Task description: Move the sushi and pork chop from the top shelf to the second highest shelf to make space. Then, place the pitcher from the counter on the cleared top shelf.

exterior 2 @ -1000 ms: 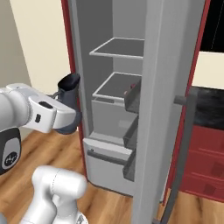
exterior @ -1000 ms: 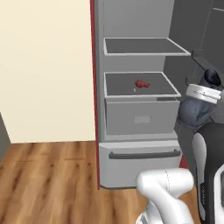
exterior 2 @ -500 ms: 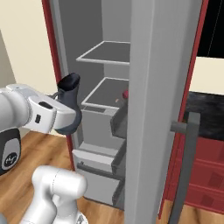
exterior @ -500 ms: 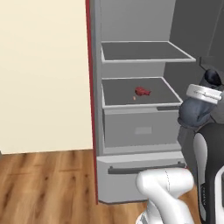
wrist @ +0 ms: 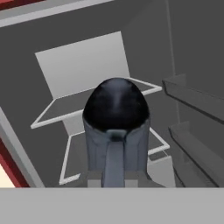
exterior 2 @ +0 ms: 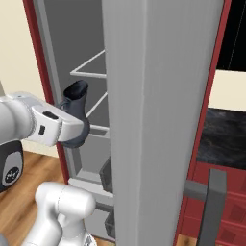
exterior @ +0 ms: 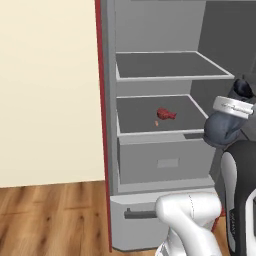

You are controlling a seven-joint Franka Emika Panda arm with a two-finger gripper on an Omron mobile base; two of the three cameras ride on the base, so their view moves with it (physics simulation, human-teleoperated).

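My gripper (exterior 2: 67,131) is shut on the dark blue-grey pitcher (exterior 2: 76,113), holding it upright in front of the open fridge. In the left base view the pitcher (exterior: 220,131) hangs to the right of the shelves, outside the fridge. The top shelf (exterior: 170,66) is bare. On the second highest shelf (exterior: 140,116) lie the red pork chop (exterior: 166,114) and, just in front of it, the tiny orange sushi (exterior: 156,123). In the hand view the pitcher (wrist: 116,127) stands close, with the top shelf (wrist: 57,111) behind it. Its body hides my fingertips.
The grey fridge door (exterior 2: 158,120) stands open and close on my right, its narrow racks (wrist: 194,98) near the pitcher. A drawer front (exterior: 162,160) sits under the shelves. The black counter (exterior 2: 226,139) lies beyond the door. A cream wall (exterior: 47,90) stands left.
Both base views have shifted as the base drove closer, so the fridge looms larger and the door now crowds the right view. The pitcher stays held in the gripper.
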